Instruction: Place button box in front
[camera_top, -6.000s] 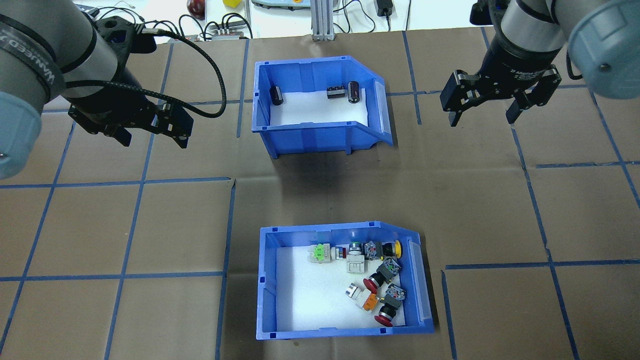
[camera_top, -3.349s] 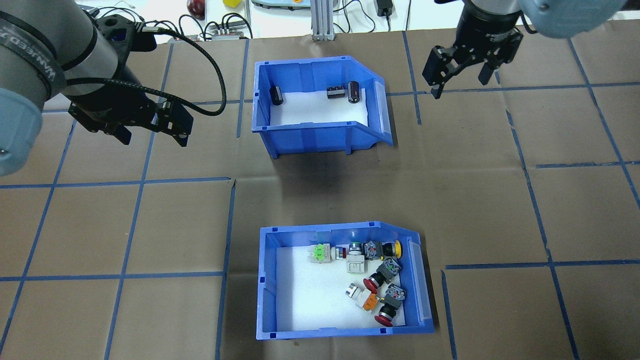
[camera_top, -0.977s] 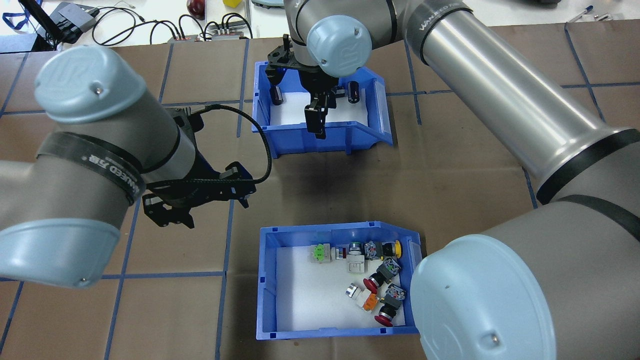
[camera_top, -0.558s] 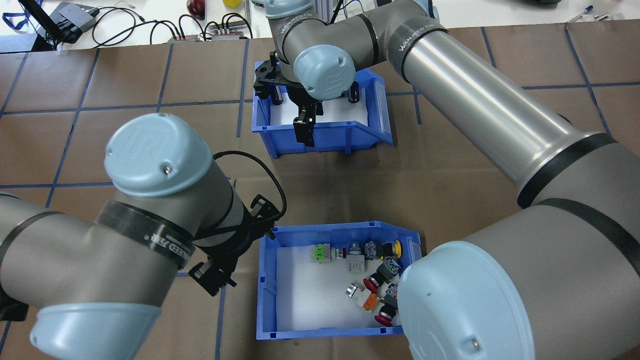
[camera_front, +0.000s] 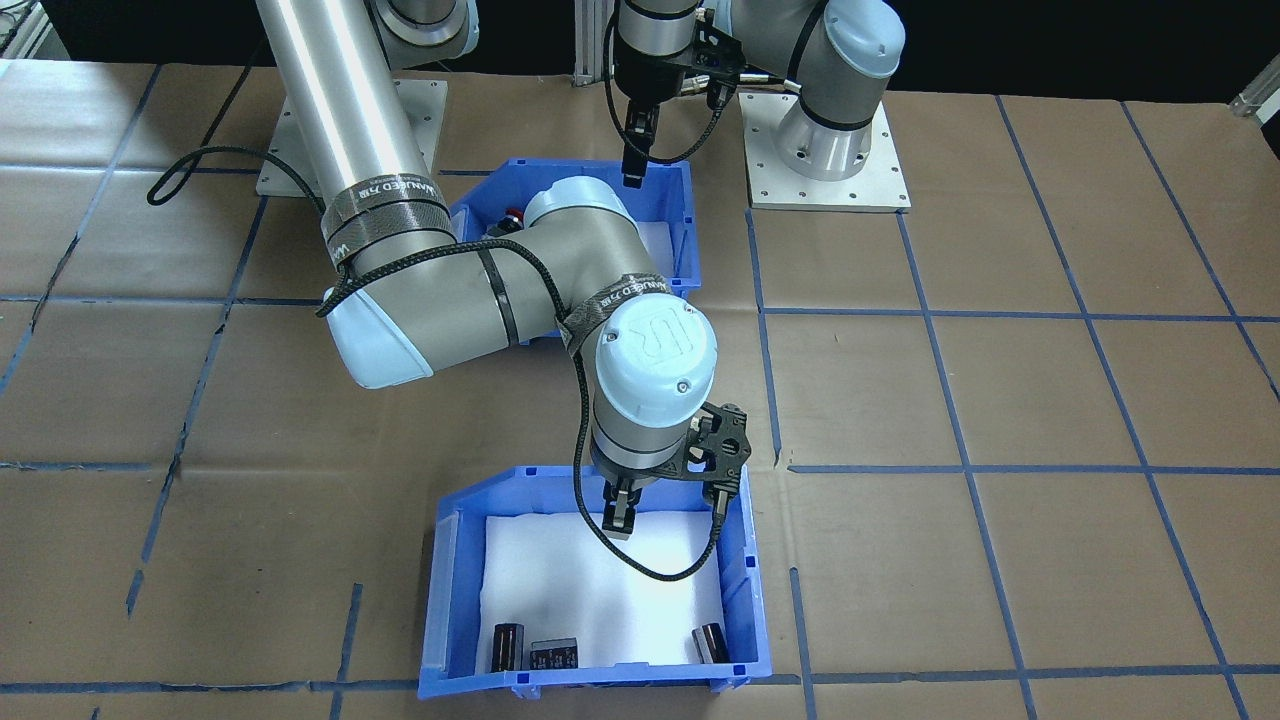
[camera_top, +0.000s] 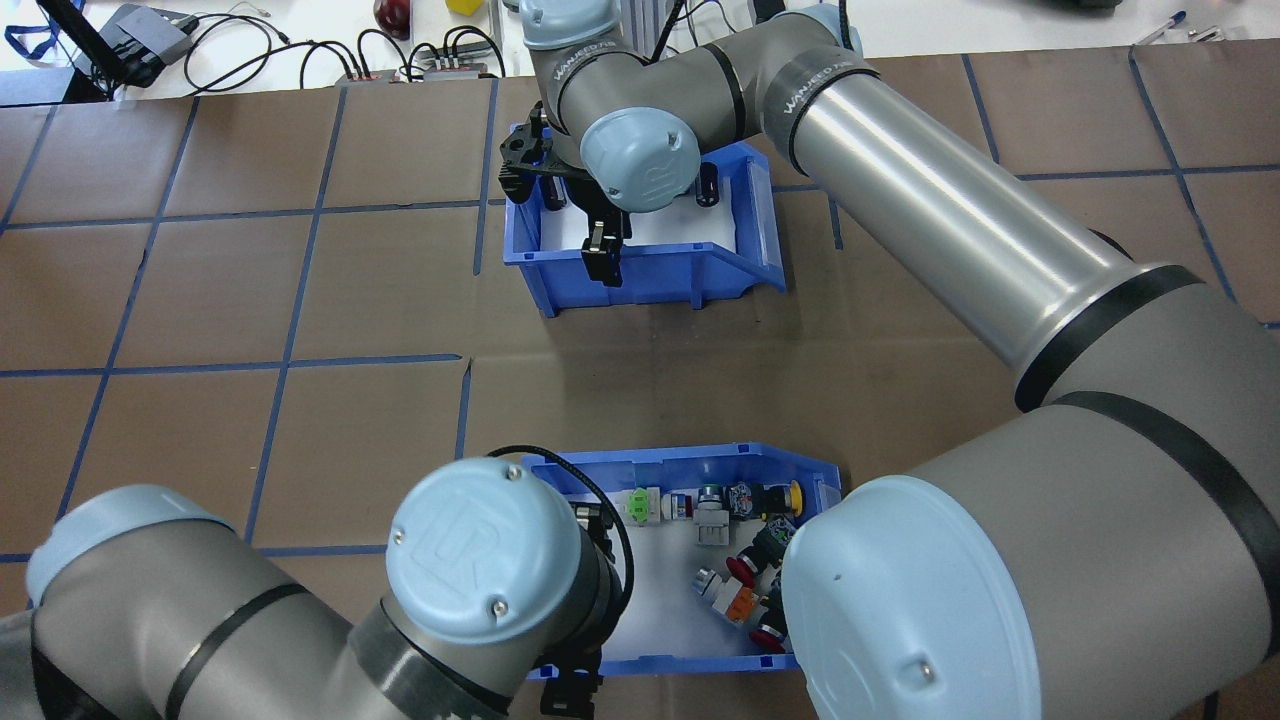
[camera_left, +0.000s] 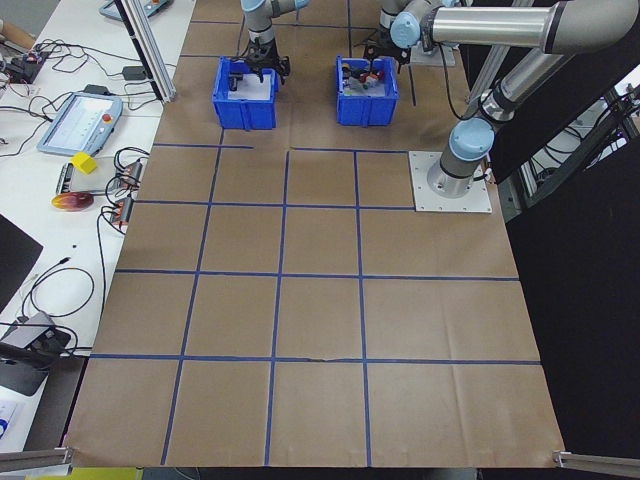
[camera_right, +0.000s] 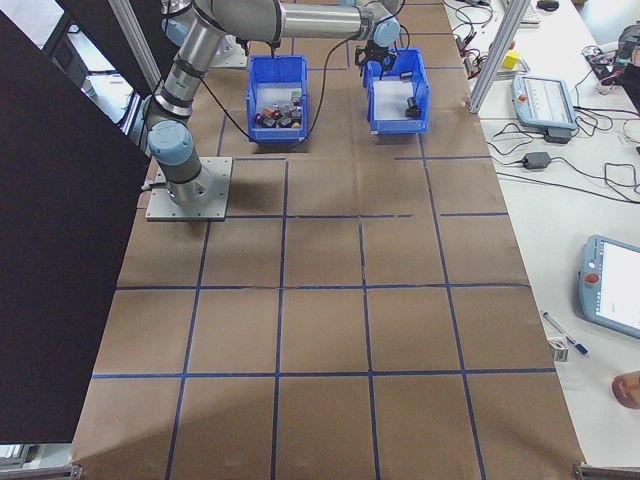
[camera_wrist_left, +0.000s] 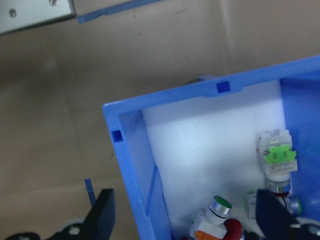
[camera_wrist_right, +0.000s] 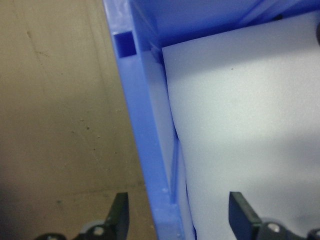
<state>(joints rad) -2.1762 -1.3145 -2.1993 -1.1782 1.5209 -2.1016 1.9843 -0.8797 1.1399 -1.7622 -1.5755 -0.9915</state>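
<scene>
Two blue bins sit in line, the button box (camera_top: 690, 560) nearest the robot, the parts bin (camera_top: 640, 215) beyond it. Each arm straddles a bin wall with spread jaws: left gripper (camera_wrist_left: 185, 217) over the button box's rim, right gripper (camera_wrist_right: 180, 212) over the other's, likely to swap their places.

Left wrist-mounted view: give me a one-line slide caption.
Open left gripper straddling a wall of the button box, push-button switches on white foam inside.
</scene>
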